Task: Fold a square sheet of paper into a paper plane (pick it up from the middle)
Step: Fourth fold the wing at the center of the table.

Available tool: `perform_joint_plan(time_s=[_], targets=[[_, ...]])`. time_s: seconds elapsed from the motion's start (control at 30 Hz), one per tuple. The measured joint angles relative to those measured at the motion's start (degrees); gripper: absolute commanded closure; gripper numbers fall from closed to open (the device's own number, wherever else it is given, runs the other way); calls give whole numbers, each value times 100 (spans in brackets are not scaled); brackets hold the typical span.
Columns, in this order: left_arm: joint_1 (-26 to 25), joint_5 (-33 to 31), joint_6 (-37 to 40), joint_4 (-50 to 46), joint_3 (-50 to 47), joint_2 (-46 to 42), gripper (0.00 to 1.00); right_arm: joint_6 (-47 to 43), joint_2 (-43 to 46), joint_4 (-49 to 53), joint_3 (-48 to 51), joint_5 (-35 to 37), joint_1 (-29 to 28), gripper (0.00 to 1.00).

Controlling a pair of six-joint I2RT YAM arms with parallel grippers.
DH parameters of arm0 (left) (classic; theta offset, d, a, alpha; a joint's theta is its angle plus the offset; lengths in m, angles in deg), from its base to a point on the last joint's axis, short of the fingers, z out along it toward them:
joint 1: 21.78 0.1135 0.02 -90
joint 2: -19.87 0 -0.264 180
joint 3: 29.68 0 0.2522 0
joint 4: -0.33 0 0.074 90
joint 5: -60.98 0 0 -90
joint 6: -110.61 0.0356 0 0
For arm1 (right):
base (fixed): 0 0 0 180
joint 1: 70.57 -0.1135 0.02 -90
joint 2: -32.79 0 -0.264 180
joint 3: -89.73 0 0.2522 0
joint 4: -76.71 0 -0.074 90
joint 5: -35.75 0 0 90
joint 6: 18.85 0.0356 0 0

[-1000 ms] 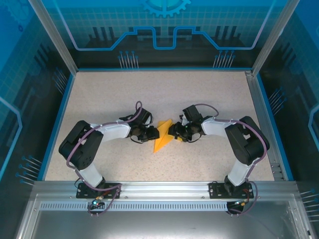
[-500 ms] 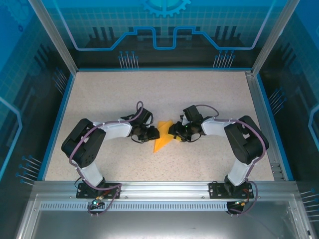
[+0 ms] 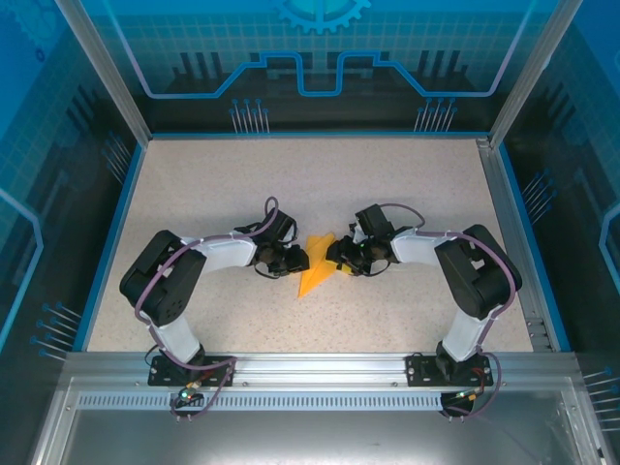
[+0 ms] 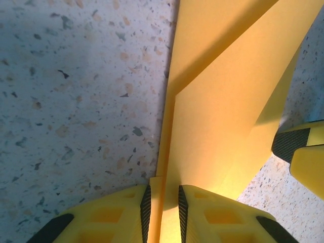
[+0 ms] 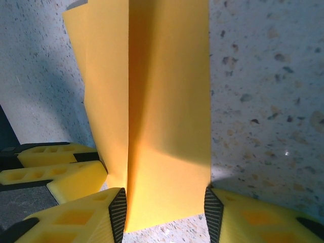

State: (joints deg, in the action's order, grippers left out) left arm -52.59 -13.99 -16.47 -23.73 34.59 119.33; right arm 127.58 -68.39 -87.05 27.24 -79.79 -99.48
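Observation:
The square sheet of paper (image 3: 316,272) is orange and folded into a narrow pointed shape, tip toward the near left, lying mid-table between both arms. My left gripper (image 3: 296,260) meets it from the left. In the left wrist view its jaws (image 4: 163,196) stand only narrowly apart, astride a raised fold of the paper (image 4: 223,111), and a small gap still shows. My right gripper (image 3: 335,256) comes in from the right. In the right wrist view it (image 5: 164,203) is about half open, a pad at each side of the paper's (image 5: 162,101) flat end.
The speckled table (image 3: 407,184) has blue rails at the left, back and right, and a metal rail (image 3: 513,242) along the near edge. The two grippers sit almost tip to tip. The left fingers (image 5: 55,169) show in the right wrist view, a right finger (image 4: 304,154) in the left one.
The left jaws have narrowed a little around the fold. Both grippers crept slightly closer at the paper, which stays where it was.

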Motion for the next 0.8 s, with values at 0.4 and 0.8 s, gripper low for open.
perform_joint_plan(time_s=[0.4, 0.8], targets=[[31, 63, -2, -2, 4, 31, 77, 15, -4, 0, -52, -17, -4, 51], [35, 66, -2, -42, 24, 37, 78, -140, -7, 334, -358, 372, -149, 48]])
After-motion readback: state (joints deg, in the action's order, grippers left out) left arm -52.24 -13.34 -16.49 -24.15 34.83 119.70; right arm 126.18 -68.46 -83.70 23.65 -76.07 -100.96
